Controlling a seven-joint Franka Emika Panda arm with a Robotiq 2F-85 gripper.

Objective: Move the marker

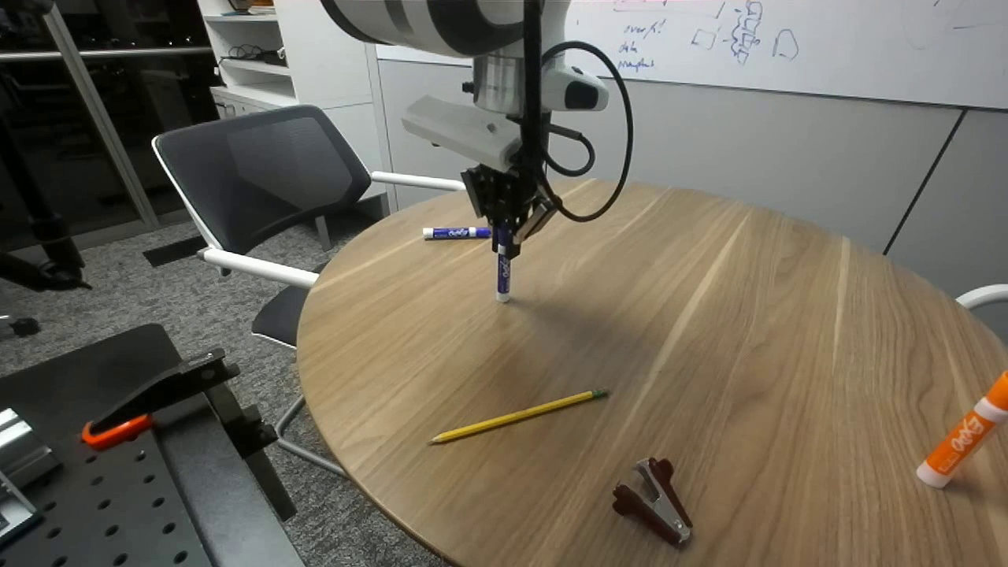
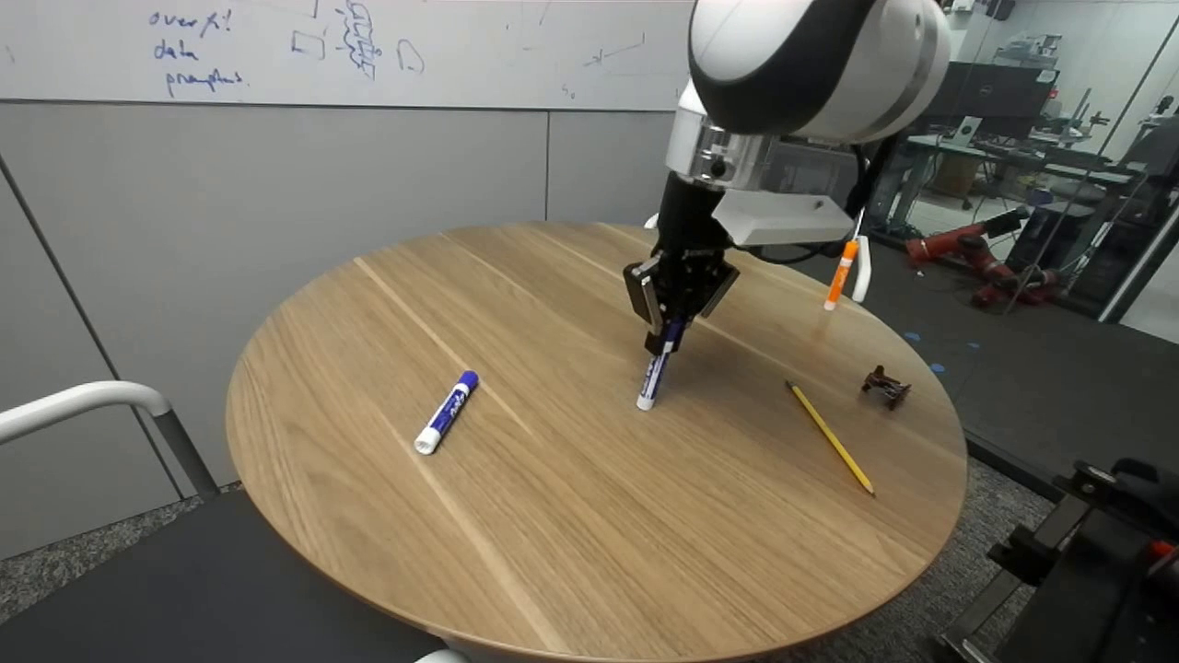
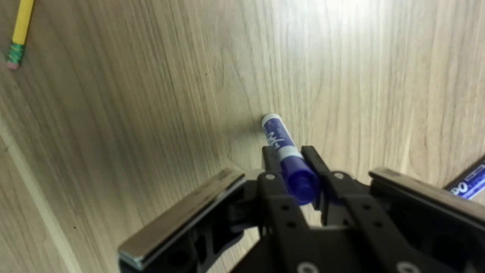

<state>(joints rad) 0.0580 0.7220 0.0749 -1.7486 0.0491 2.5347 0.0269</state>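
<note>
The marker, with a blue-purple cap, white collar, purple label and white end, shows in both exterior views (image 1: 504, 277) (image 2: 655, 376) and the wrist view (image 3: 278, 133). It stands nearly upright, leaning a little, cap up. My gripper (image 1: 506, 242) is shut on its cap, as the other views of the gripper show (image 2: 665, 341) (image 3: 289, 151). The white end is at or just above the tabletop; I cannot tell if it touches. The fingers hide part of the cap in the exterior views.
Another blue-purple marker (image 1: 457, 233) (image 2: 448, 412) (image 3: 471, 181) lies on the round wooden table (image 1: 748, 378). A yellow pencil (image 1: 520, 417) (image 2: 829, 437) (image 3: 22, 24), a brown staple remover (image 1: 657, 504) (image 2: 886, 387) and a standing orange-and-white marker (image 1: 962, 439) (image 2: 840, 274) are there too. A chair (image 1: 268, 177) stands at the edge.
</note>
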